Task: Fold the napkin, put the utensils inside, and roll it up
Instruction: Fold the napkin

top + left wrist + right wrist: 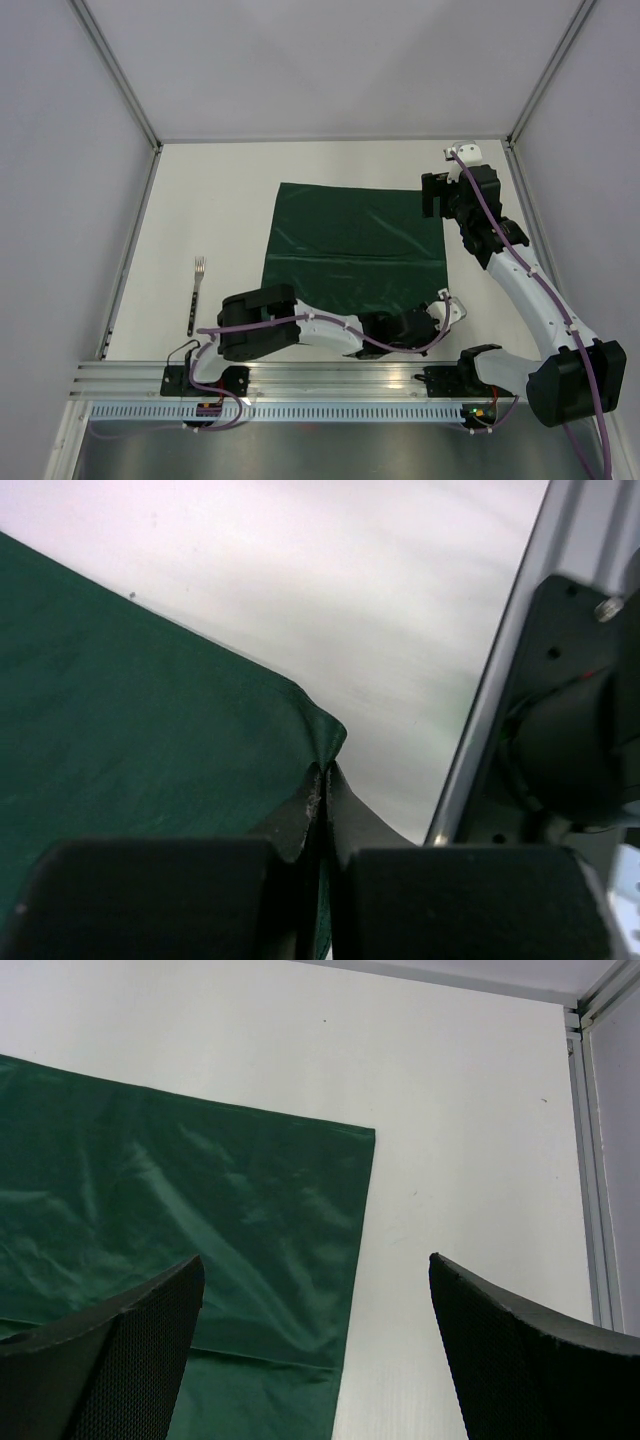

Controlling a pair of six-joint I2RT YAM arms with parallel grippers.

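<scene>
The dark green napkin point(355, 250) lies flat in the middle of the table, with a crease across it. My left gripper point(425, 322) is at its near right corner, shut on that corner point(322, 742), which puckers between the fingertips. My right gripper point(440, 195) hovers over the napkin's far right edge point(352, 1210), open and empty, one finger over the cloth and one over bare table. A fork point(195, 292) lies on the table left of the napkin, tines pointing away from me.
The table point(220, 200) is white, walled by a metal frame at the left, back and right. The right rail point(592, 1160) runs close beside my right gripper. The right arm's base point(580, 730) stands just beside the left gripper.
</scene>
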